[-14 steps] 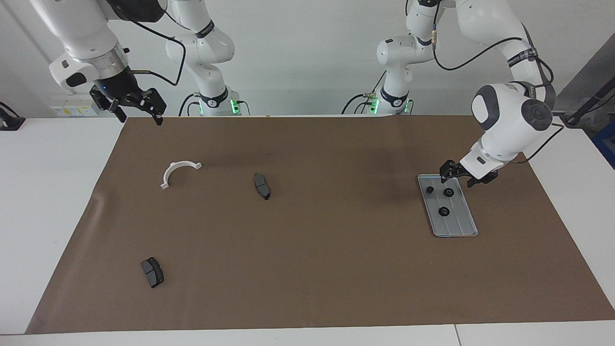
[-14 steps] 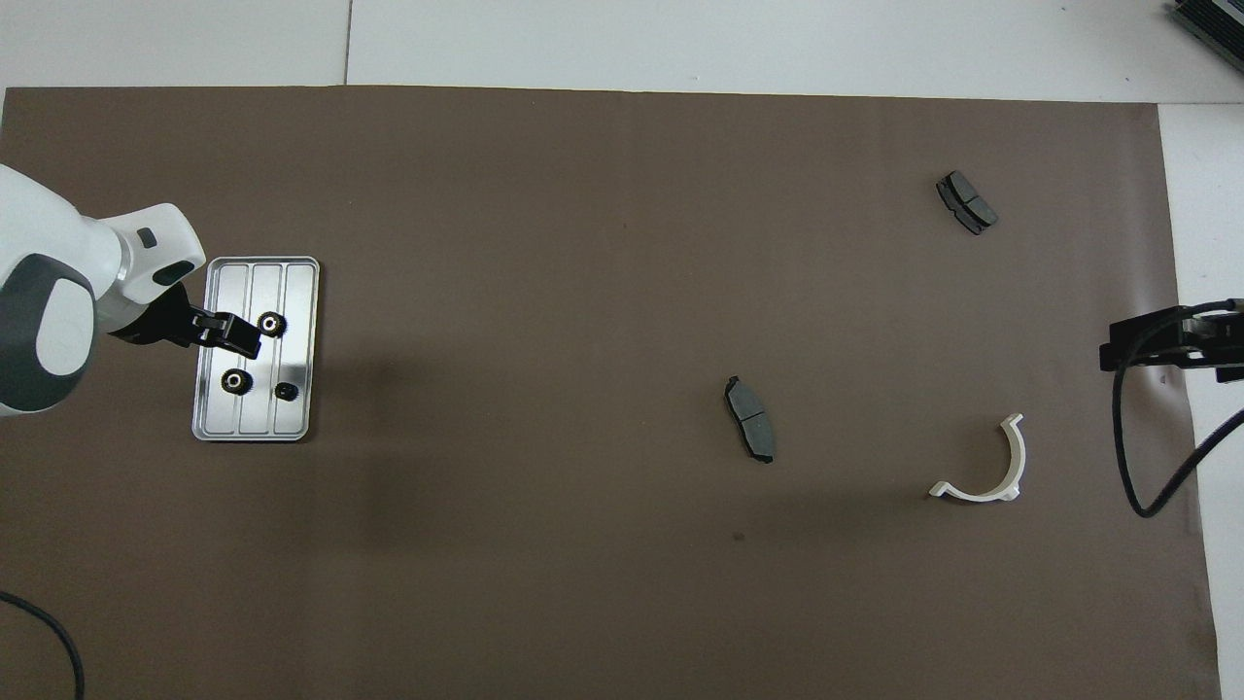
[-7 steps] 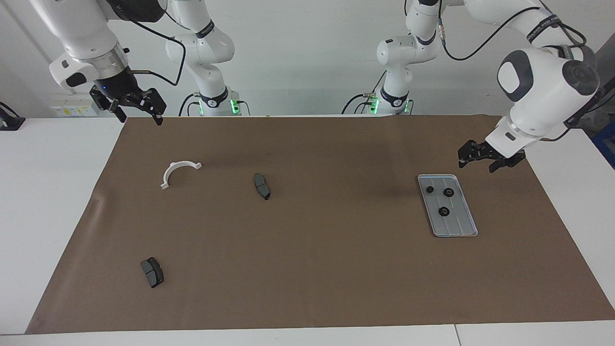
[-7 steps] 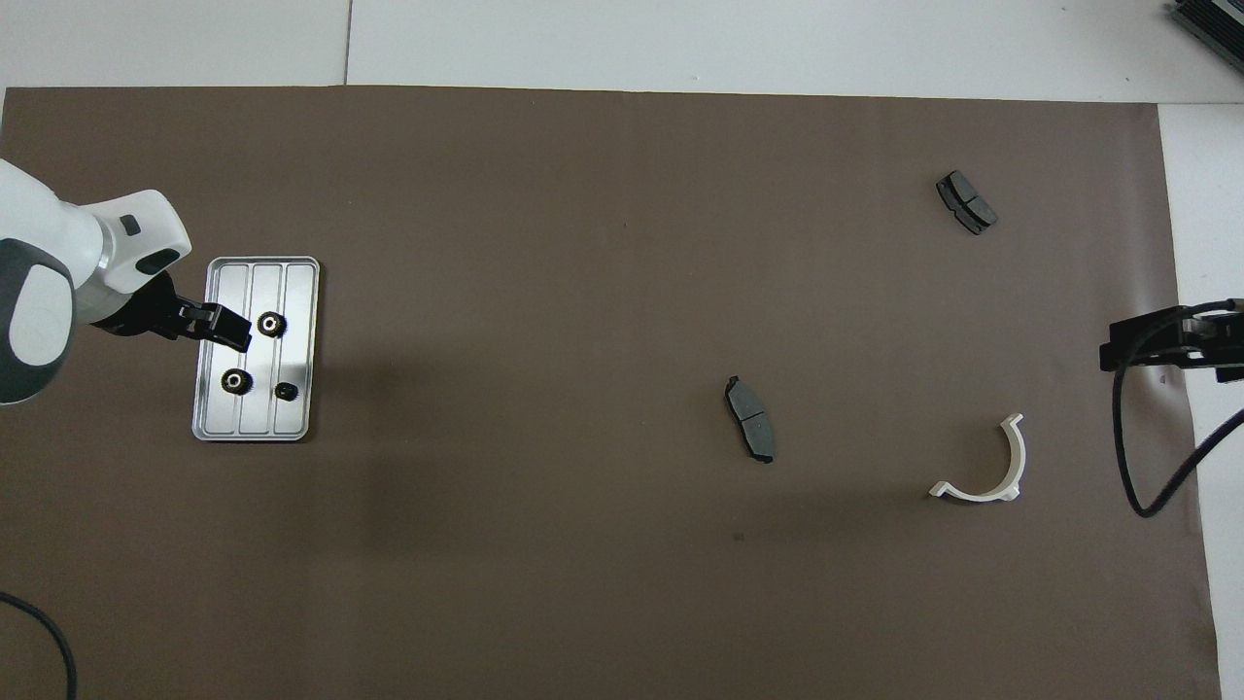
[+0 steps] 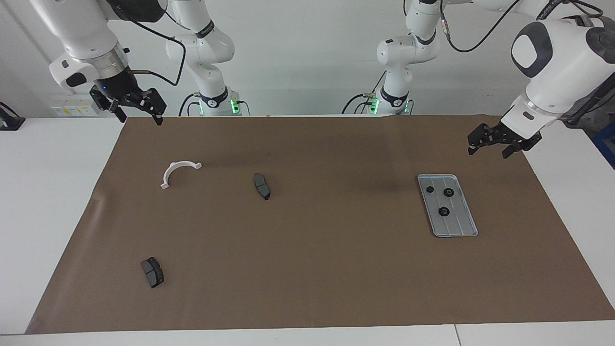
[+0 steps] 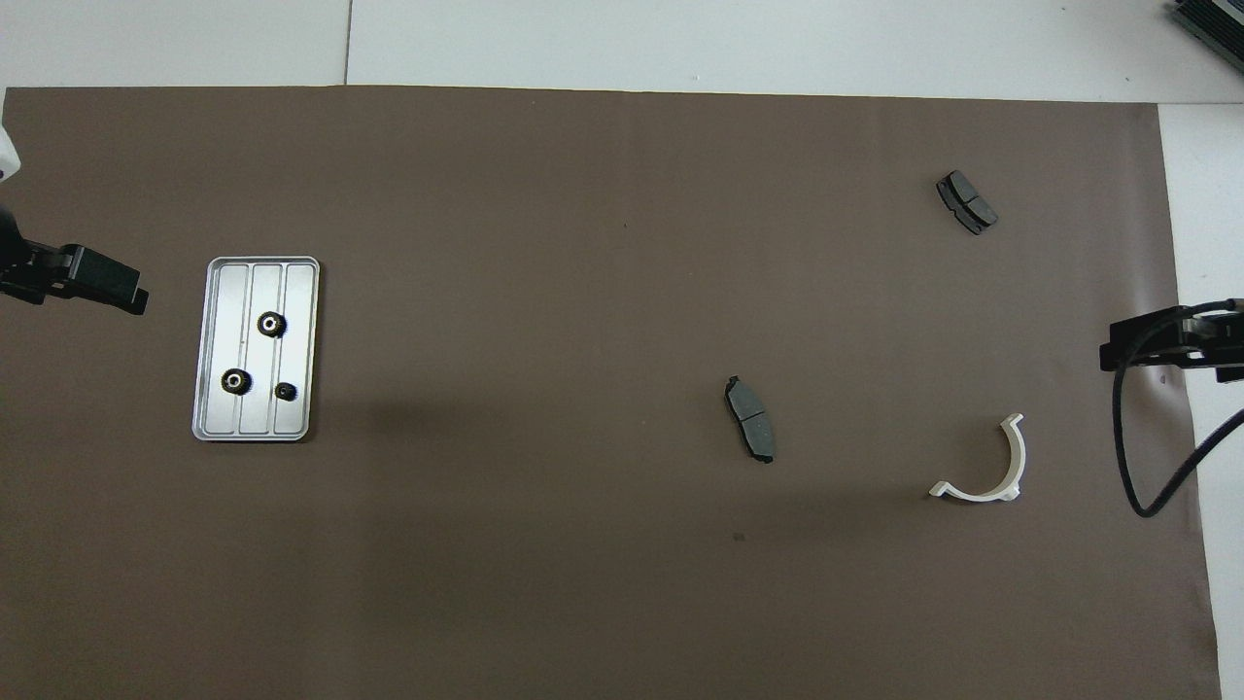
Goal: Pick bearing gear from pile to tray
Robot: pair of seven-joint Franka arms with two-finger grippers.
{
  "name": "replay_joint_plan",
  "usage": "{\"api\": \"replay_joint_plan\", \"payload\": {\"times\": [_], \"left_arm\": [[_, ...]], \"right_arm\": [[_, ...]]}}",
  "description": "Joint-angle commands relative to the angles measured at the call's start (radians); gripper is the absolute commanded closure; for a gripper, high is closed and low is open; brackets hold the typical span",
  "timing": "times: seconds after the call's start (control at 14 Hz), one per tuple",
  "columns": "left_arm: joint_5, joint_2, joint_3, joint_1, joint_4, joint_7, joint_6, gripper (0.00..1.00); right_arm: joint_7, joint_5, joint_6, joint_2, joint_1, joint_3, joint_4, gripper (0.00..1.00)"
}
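Three gears [image 5: 444, 211] are seen lying inside the tray [image 5: 456, 225], which is set flat on the brown mat [image 5: 307, 269] toward the left arm's end of the table. Two gears lie at the tray's end nearer the robots and one nearer its middle. All are apart from one another and none rests on the rim.

The left gripper [image 5: 487, 150] is held in the air over the mat beside the tray. Its fingers are spread wide and nothing is carried between them. The right gripper [image 5: 139, 117] is kept waiting above the mat's edge at the right arm's end, likewise spread wide and empty.

What remains of the pile is scattered toward the right arm's end: a white bracket [image 5: 178, 172], one grey pad [image 5: 262, 186] near the table's middle, and a second pad [image 5: 152, 272] much farther from the robots. No loose gear can be made out on the mat in either view.

The placing step is judged done, and the task is judged finished or nearly so. If the gripper is to be drawn away, it is best lifted straight up before being swung aside, so that the tray's low rim is not clipped and the gears are not set rolling. The fingers are best kept wide until the tray is cleared. Before the job is counted complete, the mat should be checked for a stray gear. The pads and bracket should be left where they lie.
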Motion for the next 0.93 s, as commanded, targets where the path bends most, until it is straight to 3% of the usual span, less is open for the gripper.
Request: {"api": "replay_joint_plan", "payload": {"times": [0.0,0.36,0.86], "left_arm": [[-0.017,-0.084,0.002,-0.001,-0.016,-0.010,-0.027,0.00],[-0.017,-0.124,0.003,-0.003,-0.031,-0.013,-0.021,0.00],[-0.017,-0.092,-0.006,-0.023,-0.089,-0.075,0.129,0.00]], "right_arm": [[-0.026,0.003,-0.016,-0.003,-0.002,0.000,0.008,0.00],[-0.026,0.003,-0.016,-0.003,-0.002,0.000,0.008,0.00],[-0.026,0.003,-0.016,-0.003,-0.002,0.000,0.008,0.00]]}}
